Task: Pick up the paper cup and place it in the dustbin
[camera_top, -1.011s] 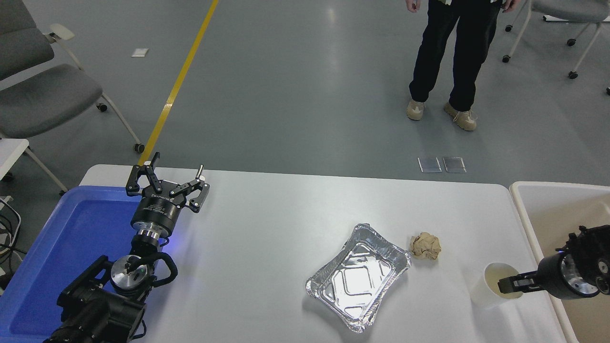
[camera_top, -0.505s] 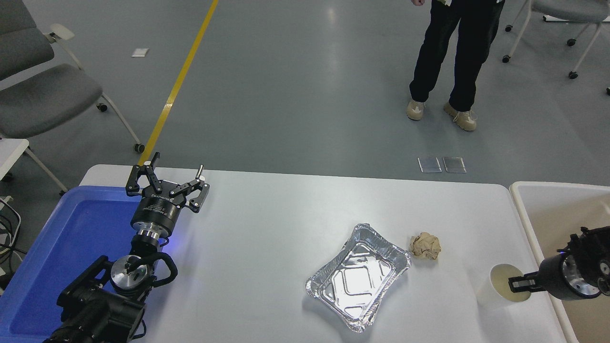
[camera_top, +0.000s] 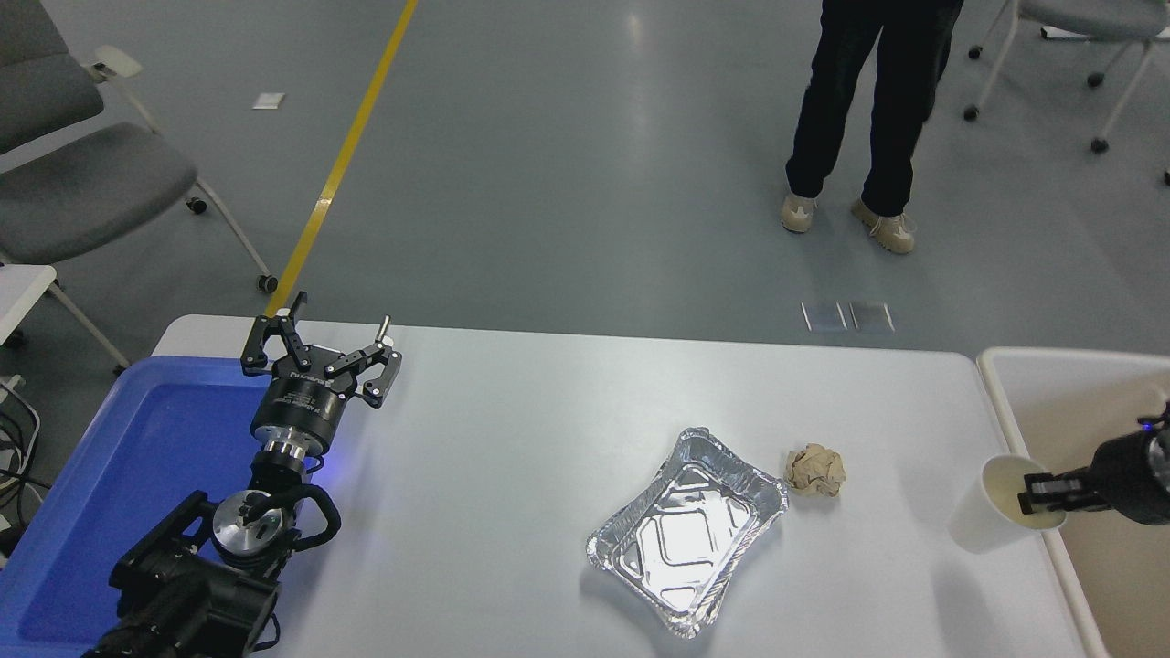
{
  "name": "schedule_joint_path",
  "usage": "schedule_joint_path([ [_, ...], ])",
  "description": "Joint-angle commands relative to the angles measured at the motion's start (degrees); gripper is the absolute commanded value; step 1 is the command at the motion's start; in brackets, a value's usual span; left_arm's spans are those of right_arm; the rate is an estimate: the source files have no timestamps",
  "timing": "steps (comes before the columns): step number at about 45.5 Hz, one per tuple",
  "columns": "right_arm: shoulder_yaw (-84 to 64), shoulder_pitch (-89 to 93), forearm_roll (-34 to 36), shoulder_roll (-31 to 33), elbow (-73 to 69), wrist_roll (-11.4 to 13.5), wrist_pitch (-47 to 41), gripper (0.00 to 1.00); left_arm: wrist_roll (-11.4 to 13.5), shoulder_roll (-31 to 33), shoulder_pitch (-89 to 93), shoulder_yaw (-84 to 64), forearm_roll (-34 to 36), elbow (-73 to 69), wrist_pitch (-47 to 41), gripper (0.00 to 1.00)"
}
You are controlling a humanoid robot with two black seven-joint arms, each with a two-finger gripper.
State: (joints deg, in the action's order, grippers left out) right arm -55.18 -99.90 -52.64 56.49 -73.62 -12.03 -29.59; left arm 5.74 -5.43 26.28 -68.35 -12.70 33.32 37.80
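The white paper cup [camera_top: 994, 504] with a cream inside hangs tilted above the table's right end, just left of the dustbin's rim. My right gripper [camera_top: 1042, 494] comes in from the right edge and is shut on the cup's rim, one finger inside it. The beige dustbin [camera_top: 1069, 393] stands off the table's right end, its thick pale rim showing. My left gripper [camera_top: 320, 347] is parked open at the lower left, by the blue tray.
A shiny foil tray [camera_top: 687, 530] lies at the table's middle right, a crumpled brown paper ball [camera_top: 815, 471] next to it. A blue tray [camera_top: 137, 466] sits at the left end. A person [camera_top: 868, 110] stands beyond the table. Chairs stand around.
My right gripper has lifted the cup off the table and carried it right and up towards the dustbin's rim. The left arm has not moved.
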Motion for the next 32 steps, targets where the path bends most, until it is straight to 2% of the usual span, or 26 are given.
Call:
schedule_joint_path([
  [1, -0.10, -19.53, -2.82, 4.86, -1.08, 0.07, -15.41, 0.00, -0.02, 0.07, 0.00, -0.03, -0.04, -0.01, -0.01, 0.99],
  [19, -0.28, -26.48, -5.10, 4.95, 0.32, 0.95, -15.41, 0.00, 0.06, -0.02, 0.00, -0.03, -0.04, -0.01, -0.01, 0.99],
  [26, 0.51, -26.13, -3.70, 5.48, 10.49, 1.04, -15.41, 0.00, -0.02, -0.02, 0.00, -0.03, 0.05, -0.01, -0.01, 0.99],
  [29, 0.78, -25.34, -1.34, 5.74, 17.79, 1.04, -15.41, 0.00, -0.02, -0.02, 0.00, -0.03, 0.05, -0.01, -0.01, 0.99],
  [32, 1.04, -22.02, 4.89, 5.04, 25.08, 1.04, -15.41, 0.00, -0.02, 0.07, 0.00, -0.03, 0.05, -0.01, -0.01, 0.99],
])
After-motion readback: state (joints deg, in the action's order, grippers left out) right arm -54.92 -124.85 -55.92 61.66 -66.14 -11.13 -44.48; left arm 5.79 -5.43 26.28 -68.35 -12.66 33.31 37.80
